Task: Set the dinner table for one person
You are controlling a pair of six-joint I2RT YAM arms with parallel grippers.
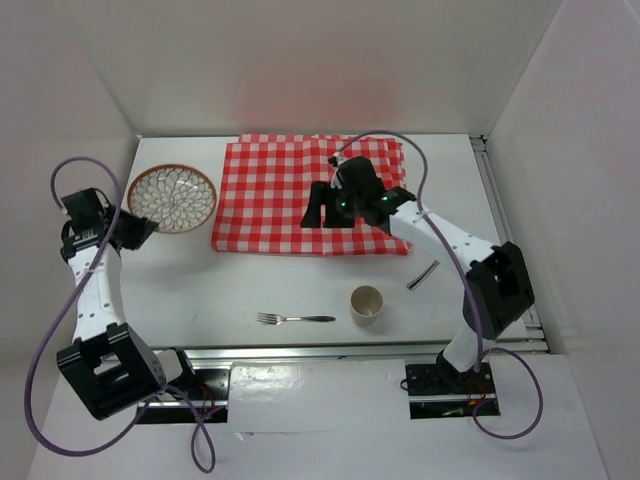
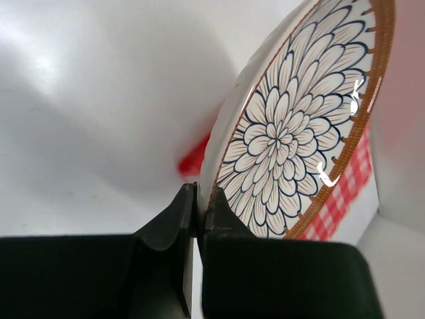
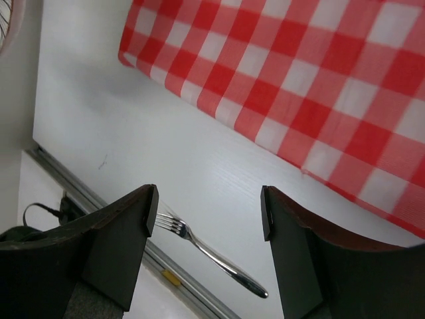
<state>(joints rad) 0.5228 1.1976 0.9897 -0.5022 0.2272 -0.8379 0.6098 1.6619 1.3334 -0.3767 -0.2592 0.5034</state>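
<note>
Jaws of your left gripper pinch the rim of the patterned plate; its top edge is cut off. White surface underlies everything. Your right gripper hangs above the checked cloth, jaws wide apart, empty. Slim object beside the cup: indistinct.

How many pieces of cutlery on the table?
2: a fork left of the cup, and a likely knife right of it. The right arm may hide more.
</note>
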